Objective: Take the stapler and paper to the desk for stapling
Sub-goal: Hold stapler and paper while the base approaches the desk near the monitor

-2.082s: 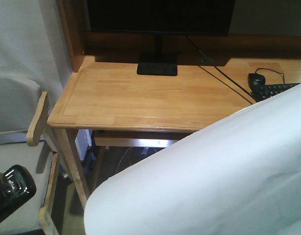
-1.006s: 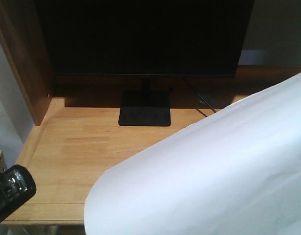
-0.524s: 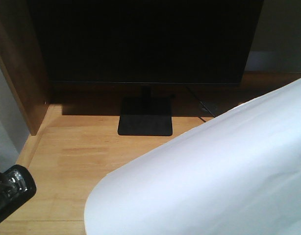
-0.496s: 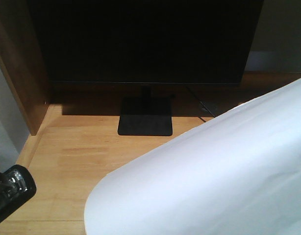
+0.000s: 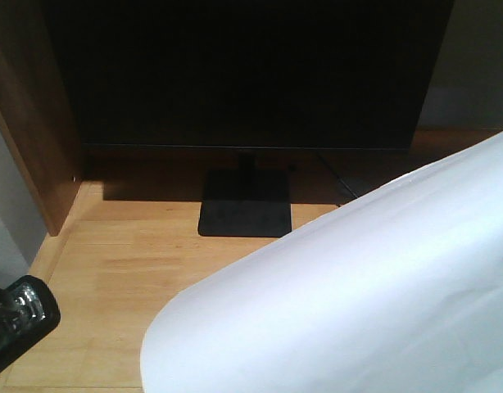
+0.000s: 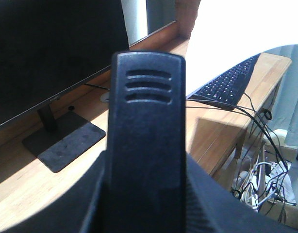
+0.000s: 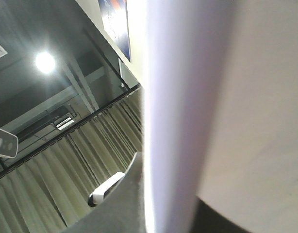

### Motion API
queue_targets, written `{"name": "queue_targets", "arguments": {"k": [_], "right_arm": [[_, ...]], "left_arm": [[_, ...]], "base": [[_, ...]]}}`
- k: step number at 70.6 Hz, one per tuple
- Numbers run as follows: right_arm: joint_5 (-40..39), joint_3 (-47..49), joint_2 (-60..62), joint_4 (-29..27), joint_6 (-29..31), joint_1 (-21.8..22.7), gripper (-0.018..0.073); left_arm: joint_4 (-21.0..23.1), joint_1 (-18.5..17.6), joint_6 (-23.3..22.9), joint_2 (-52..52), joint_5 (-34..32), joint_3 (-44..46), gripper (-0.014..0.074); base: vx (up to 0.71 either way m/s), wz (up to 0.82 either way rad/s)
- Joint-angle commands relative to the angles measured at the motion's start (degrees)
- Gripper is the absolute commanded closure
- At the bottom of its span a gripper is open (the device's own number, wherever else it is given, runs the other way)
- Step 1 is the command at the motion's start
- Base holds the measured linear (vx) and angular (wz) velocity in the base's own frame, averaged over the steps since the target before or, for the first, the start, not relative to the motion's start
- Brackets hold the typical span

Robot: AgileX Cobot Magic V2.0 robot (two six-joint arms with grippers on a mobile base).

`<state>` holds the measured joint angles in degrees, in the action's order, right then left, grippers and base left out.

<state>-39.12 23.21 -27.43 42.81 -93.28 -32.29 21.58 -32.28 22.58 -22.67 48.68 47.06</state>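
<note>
Stapler [image 6: 148,136]: black and blunt, with three moulded ridges near its end. It is up in the air over the front left of the counter, and its glossy end pokes into the lower left of the front view.
Left hand [image 6: 147,199]: clamped around the stapler's body, with dark fingers [image 6: 98,194] flanking it on both sides.
Stapler handling: probably rigid and fairly heavy for its size. The smooth plastic could slip, so gripping across the sides of the body looks sound.
Paper [image 5: 342,303]: white and unmarked, bowed in a broad curve, held aloft over the right half of the counter.
Right hand: dark fingers show on both sides of the sheet, which fills its own camera almost edge-on. The paper hangs in the air, and the hand is pinching it between the fingers at the bottom of that view.
Paper handling: light, floppy and easily creased. It will droop and catch air, so it is best lowered flat.
Counter [image 5: 129,270]: light wood grain, with a darker wooden side panel [image 5: 22,106] at its left.
On the counter: a black monitor [image 5: 243,74] on a square stand [image 5: 245,214], a black keyboard [image 6: 226,82] farther right, and cables [image 6: 258,121] trailing off the end.
Room: curtains [image 7: 81,165] and a ceiling light [image 7: 44,61] show in the right wrist view.
</note>
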Motion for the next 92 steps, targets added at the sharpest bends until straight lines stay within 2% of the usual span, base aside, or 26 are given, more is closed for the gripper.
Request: {"name": "queue_targets", "arguments": {"k": [1,92], "right_arm": [[-2.5,1.6,-0.3,-1.3,0.4,0.3,0.0565],[-2.5,1.6,-0.3,-1.3,0.4,0.3,0.0565]], "left_arm": [[2.0,-0.2,0.0,-0.5,-6.2,1.6,0.0603],[2.0,-0.2,0.0,-0.5,-6.2,1.6,0.0603]], "base": [[0.04,0.0],[0.0,0.0]]}}
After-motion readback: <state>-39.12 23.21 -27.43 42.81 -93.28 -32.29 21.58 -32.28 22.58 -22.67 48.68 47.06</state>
